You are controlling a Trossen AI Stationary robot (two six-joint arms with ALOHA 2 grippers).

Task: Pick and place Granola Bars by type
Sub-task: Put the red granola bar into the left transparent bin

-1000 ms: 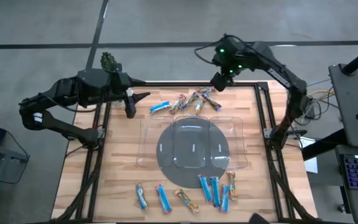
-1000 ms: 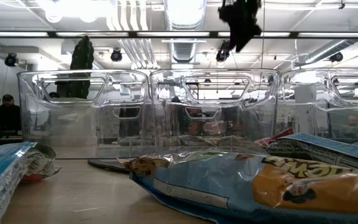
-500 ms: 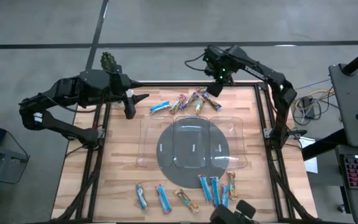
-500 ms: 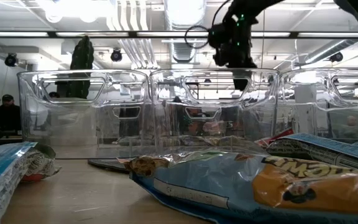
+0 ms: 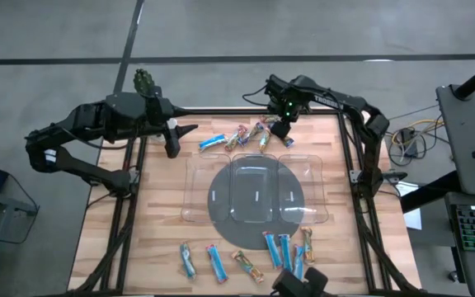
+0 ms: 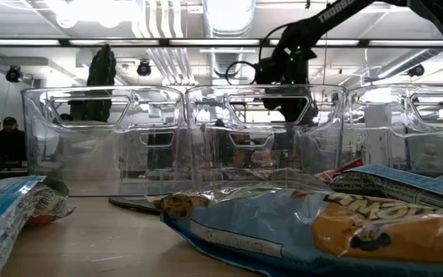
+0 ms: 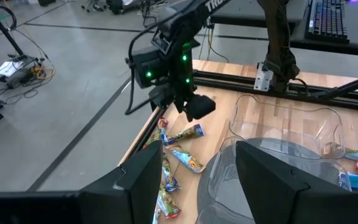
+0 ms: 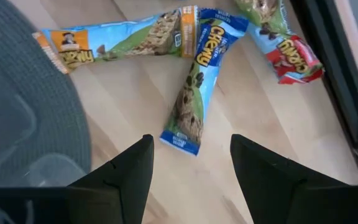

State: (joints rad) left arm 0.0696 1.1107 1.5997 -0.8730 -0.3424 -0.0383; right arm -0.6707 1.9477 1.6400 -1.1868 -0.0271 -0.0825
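Desk [image 5: 151, 223] first: wooden top, dark frame, you have both arms at its far edge. Clear plastic tray [image 5: 256, 190] sits mid-desk over a grey disc [image 5: 221, 219], three compartments side by side, nothing visible in them. Left arm waits at the far-left corner, left gripper [image 5: 181, 130] held high and pointing mostly sideways with its fingers apart and nothing between them. Right gripper [image 5: 280, 130] is your working one, low over the far cluster, fingers about half open and nothing held.

Granola Bars [image 5: 246, 135] lie in two groups: one scattered near the far edge behind the tray, another row [image 5: 250, 257] along the near edge. Types are mixed in both groups, so sorting is barely begun by the look of it.

Right wrist view puts a blue Chewy bar [image 8: 194, 81] lying flat on the wood just ahead of the half-open fingers, its top end touching another bar [image 8: 114, 43]; a red-ended one [image 8: 288, 53] lies near.

Handling, my judgement: light, foil-slick wrapper, soft and crushable inside, crimped ends floppy. Take the blue Chewy bar across its short width at mid-length, fingers straddling the long edges, not the end flaps. Squeeze gently; expect it to skid on the wood and nudge the neighbour it touches.
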